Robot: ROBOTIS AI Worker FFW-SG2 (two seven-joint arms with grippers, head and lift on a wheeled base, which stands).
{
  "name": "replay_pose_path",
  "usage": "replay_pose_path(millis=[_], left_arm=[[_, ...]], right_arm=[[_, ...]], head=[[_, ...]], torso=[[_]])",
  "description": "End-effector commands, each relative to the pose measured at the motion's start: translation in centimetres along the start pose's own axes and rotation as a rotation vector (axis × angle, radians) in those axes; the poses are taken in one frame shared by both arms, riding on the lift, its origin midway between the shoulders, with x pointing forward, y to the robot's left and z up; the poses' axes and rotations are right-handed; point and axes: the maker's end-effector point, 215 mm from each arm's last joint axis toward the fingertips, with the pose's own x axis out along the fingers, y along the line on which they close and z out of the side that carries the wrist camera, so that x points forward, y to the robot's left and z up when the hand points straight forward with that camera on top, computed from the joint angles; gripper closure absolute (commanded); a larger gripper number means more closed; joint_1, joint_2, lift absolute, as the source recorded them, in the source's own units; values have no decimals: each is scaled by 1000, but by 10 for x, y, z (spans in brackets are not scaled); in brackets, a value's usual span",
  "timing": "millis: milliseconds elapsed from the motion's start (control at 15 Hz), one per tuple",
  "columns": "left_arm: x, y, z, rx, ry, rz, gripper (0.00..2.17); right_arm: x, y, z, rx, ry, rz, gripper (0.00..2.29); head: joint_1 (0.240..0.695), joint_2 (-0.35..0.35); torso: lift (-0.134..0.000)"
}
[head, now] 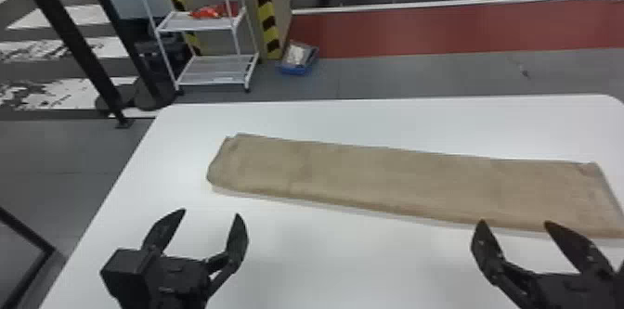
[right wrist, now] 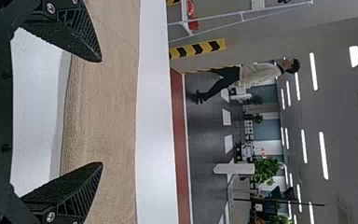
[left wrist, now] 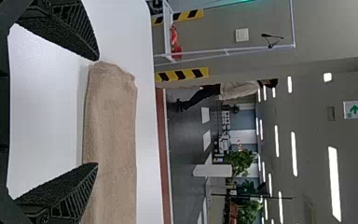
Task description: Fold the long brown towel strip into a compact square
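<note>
White table is filling the middle and bottom of the head view, with red flooring running across the upper right and a wire rack standing at the upper left. Across the centre, the brown towel strip is lying flat, stretching from left of centre out to the right edge. Down at the lower left, the left gripper is sitting just short of the cloth, fingers spread wide, holding nothing; at the lower right, the right gripper is showing the same wide spread, gripping nothing, its tips overlapping the near edge, though contact is hard to call. So where are we standing? The long, narrow shape is looking like lengthwise folding already done, but the crosswise folds down to a compact square are all waiting, as is any final squaring up. Now compare the angles: the head view is laying out the strip's whole sweep, the left wrist view is bringing in a green arrow sign on the wall, and the right wrist view is giving a close look at the towel's rounded near side.
</note>
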Motion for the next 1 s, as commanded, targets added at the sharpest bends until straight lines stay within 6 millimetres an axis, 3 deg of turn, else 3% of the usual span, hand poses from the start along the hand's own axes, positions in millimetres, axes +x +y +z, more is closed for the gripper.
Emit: replay_pose_path(millis=[0, 667, 933], left_arm=[[-1, -3, 0, -6, 0, -1, 70], [-3, -8, 0, 8, 5, -6, 73], [2, -10, 10, -3, -13, -10, 76]], right_arm=[[0, 0, 0, 0, 0, 0, 97], [-1, -5, 0, 7, 0, 2, 100], [-2, -7, 1, 5, 0, -2, 100]], head=[[695, 145], [695, 129], [695, 121]], torso=[[-126], [-126], [-126]])
